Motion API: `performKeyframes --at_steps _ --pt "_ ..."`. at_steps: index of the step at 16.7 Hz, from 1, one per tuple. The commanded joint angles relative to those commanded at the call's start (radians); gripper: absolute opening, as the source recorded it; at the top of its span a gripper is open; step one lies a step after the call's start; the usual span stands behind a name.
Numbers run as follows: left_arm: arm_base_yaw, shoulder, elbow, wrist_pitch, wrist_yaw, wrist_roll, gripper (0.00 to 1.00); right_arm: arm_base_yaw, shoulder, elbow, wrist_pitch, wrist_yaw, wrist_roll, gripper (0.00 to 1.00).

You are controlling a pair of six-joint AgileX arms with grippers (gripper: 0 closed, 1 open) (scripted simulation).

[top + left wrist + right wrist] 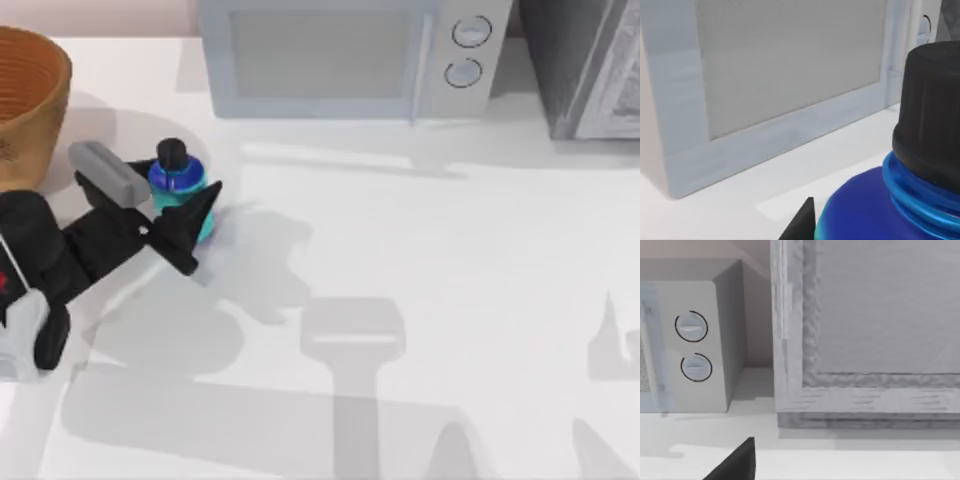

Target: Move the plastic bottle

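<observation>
Grasp stage reached, transfer judged not yet begun. Left pincer (170,205) positioned at the left side of the white bench (420,260), just right of the woven wicker basket (28,100). One black wedge-shaped finger (188,225) visible at the near side of the small squat plastic bottle (180,190), with a grey block-shaped part (108,170) on the gripper, left of the bottle; bottle bracketed between the black fingers. Closure judged as a grip on the cyan body, though actual pad contact too small to confirm. Bottle upright, apparently resting on the bench or barely off it; cannot tell which. Remaining: lift, carry, set down, release.

Right pincer (735,465) seen as a black fingertip in the right wrist view, facing the pale grey microwave oven (350,55) and a grey cabinet (590,65); whether released or clenched, cannot tell.

Materials and shapes:
- Bottle: glossy moulded plastic, darker blue rounded shoulder, ribbed translucent blue neck rings (915,195), matt black cylindrical cap (932,110).
- Basket: orange-brown ribbed weave, round, flared wall.
- Microwave oven: smooth boxy casing, flat grey door panel, two round dials (467,50).
- Bench: flat, matt, untextured.
</observation>
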Motion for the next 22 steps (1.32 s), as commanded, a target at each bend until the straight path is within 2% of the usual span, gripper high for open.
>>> performKeyframes --at_steps 3,6,12,18,22 --pt "0.173 -0.075 -0.139 0.064 0.17 0.003 0.0 0.0 0.0 0.0 0.0 0.0 0.0 1.0" --pt "0.249 -0.122 -0.211 0.097 0.246 0.005 0.0 0.0 0.0 0.0 0.0 0.0 0.0 1.0" --pt "0.237 -0.104 -0.198 0.098 0.236 0.006 0.0 0.0 0.0 0.0 0.0 0.0 0.0 1.0" --pt "0.12 0.036 -0.059 0.107 0.118 -0.001 0.0 0.0 0.0 0.0 0.0 0.0 0.0 1.0" --pt "0.099 0.058 -0.035 0.109 0.098 -0.002 0.0 0.0 0.0 0.0 0.0 0.0 0.0 1.0"
